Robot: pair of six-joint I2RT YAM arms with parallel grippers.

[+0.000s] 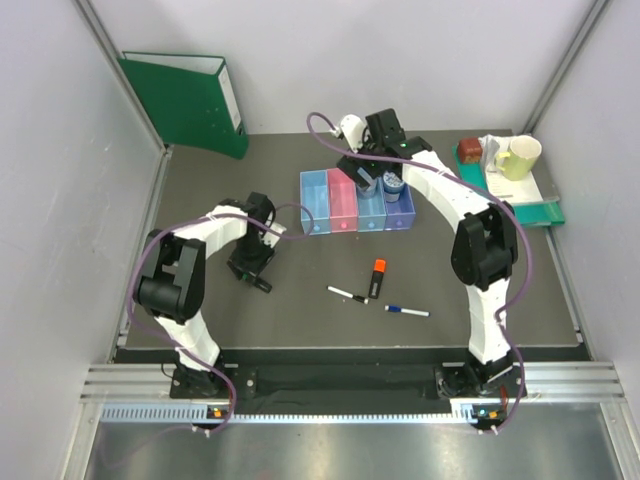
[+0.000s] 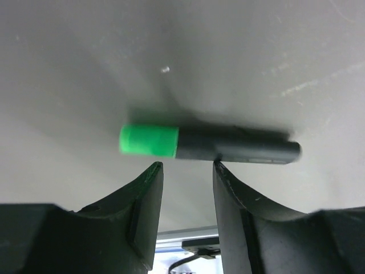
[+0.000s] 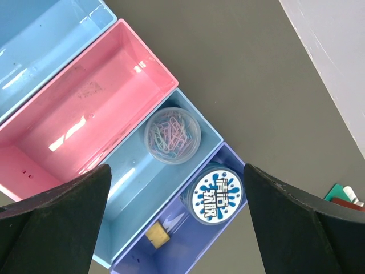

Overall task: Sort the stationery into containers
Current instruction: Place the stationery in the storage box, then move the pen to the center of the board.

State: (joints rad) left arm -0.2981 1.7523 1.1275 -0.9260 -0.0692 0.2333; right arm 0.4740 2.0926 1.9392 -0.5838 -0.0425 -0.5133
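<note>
A green-capped black highlighter [image 2: 208, 144] lies crosswise on the table just beyond my left gripper [image 2: 187, 166], which is open and empty; in the top view that gripper [image 1: 252, 272] hides only part of it. My right gripper [image 3: 177, 168] is wide open and empty, high over the four joined bins [image 1: 341, 205]. The light blue bin [image 3: 34, 40] and the pink bin [image 3: 85, 114] hold nothing. The blue bin [image 3: 131, 188] holds a small cup of paper clips [image 3: 171, 136]. The purple bin [image 3: 171, 260] holds the blue-white tub [image 3: 217, 193] and the tan block [image 3: 157, 234]. An orange-capped highlighter [image 1: 378, 279] and two white pens [image 1: 347, 293] [image 1: 407, 311] lie on the table.
A green binder [image 1: 190, 100] stands at the back left. A teal tray [image 1: 535, 210] at the back right carries a yellow-green mug [image 1: 520, 156] and a red-brown block [image 1: 469, 151]. Grey walls close in both sides.
</note>
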